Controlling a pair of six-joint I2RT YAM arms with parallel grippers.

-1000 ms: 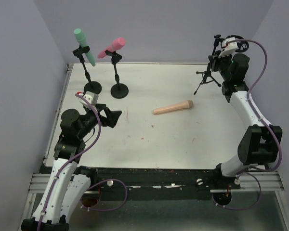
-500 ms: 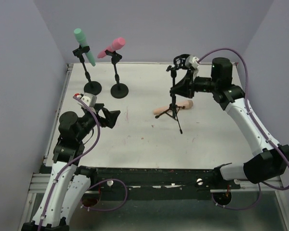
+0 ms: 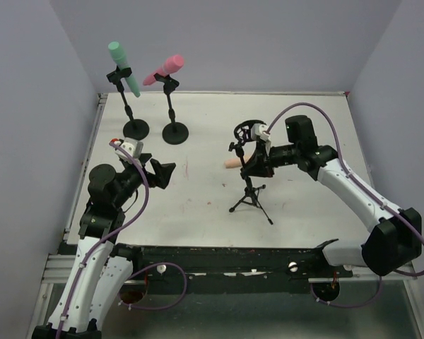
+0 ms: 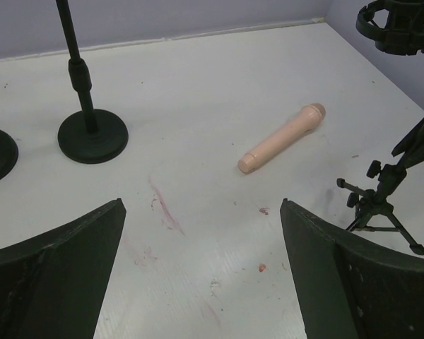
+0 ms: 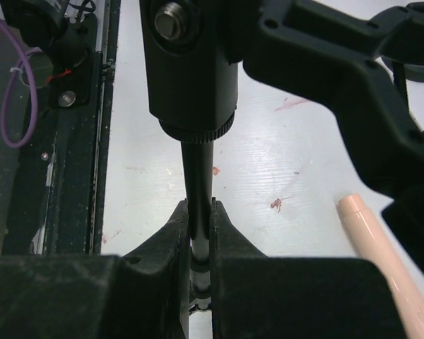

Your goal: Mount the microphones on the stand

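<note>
The peach-tan microphone point(image 3: 232, 162) lies flat on the table, partly hidden behind the stand; it shows whole in the left wrist view point(image 4: 281, 138) and partly in the right wrist view point(image 5: 381, 247). My right gripper point(image 3: 253, 164) is shut on the pole of a black tripod stand point(image 3: 251, 198), its empty clip point(image 3: 246, 131) on top. The pole point(image 5: 198, 183) sits between my fingers point(image 5: 171, 233). The teal-green microphone point(image 3: 123, 68) and pink microphone point(image 3: 164, 70) sit in clips on two round-base stands. My left gripper point(image 3: 162, 173) is open and empty.
The two round stand bases point(image 3: 136, 129) point(image 3: 175, 133) stand at the back left; both bases show in the left wrist view. Purple walls close in three sides. A black rail point(image 3: 219, 258) runs along the table's near edge.
My right gripper has carried the tripod stand from the back right corner to the table's middle, near the peach-tan microphone. The left arm has barely moved.
</note>
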